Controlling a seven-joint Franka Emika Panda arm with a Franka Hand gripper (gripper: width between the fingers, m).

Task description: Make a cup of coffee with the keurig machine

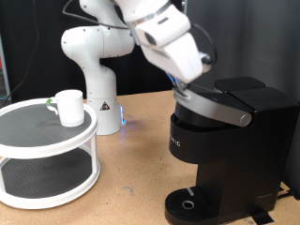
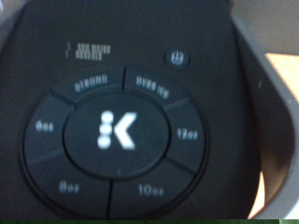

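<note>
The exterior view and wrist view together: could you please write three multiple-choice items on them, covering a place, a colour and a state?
1. Where is the cup?
A. on the drip tray
B. on the white two-tier stand's top shelf
C. on the table

2. What colour is the keurig machine?
A. black
B. red
C. white

3. Is anything on the drip tray?
A. a cup
B. a pod
C. nothing

Key: B, the cup sits on the stand at the exterior view's left; A, its body is matte black; C, the tray is bare. The gripper itself cannot be made out at the machine's lid.
</note>
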